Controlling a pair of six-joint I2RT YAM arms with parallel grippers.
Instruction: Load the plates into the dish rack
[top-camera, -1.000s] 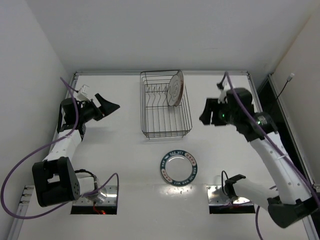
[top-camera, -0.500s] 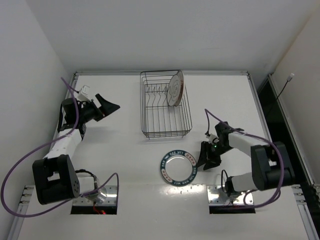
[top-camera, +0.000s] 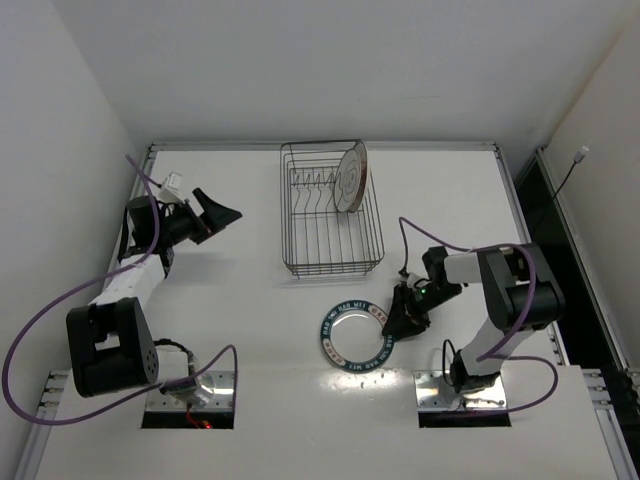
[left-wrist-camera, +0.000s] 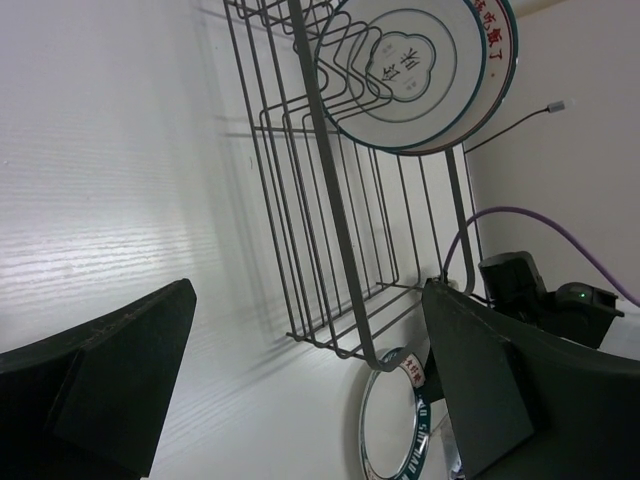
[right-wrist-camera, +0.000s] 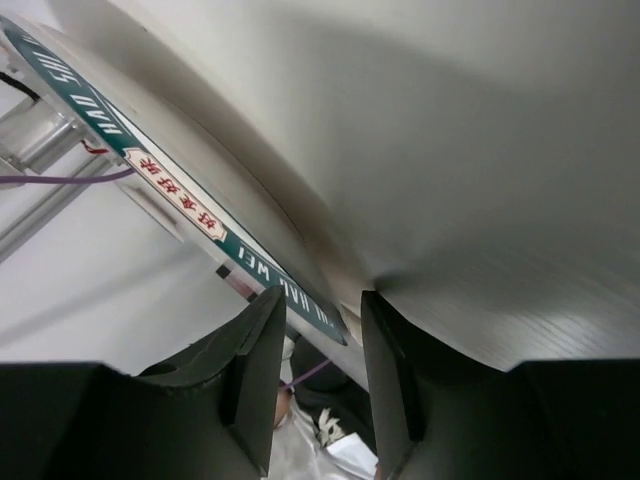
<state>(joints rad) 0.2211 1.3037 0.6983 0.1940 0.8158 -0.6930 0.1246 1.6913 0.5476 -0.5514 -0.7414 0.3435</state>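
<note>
The dish rack (top-camera: 330, 215) stands at the back middle of the table, with two plates (top-camera: 351, 176) upright at its far right end. The left wrist view shows the rack (left-wrist-camera: 330, 200) and the white plate with a dark ring and centre motif (left-wrist-camera: 405, 65) in front of the other. The teal-rimmed plate (top-camera: 356, 337) lies flat in front of the rack. My right gripper (top-camera: 393, 318) is low at its right rim. In the right wrist view its jaws (right-wrist-camera: 322, 310) stand apart on either side of the teal rim (right-wrist-camera: 95, 108). My left gripper (top-camera: 218, 213) is open and empty, left of the rack.
White walls close in the table on the left, back and right. Metal base plates (top-camera: 190, 392) sit at the near edge. A purple cable (top-camera: 420, 225) loops over the right arm. The teal plate also shows in the left wrist view (left-wrist-camera: 390, 420), below the rack's corner.
My right arm has come down from beside the rack to the table and moved left, bringing its gripper to the teal plate's right rim. The left arm has hardly moved.
</note>
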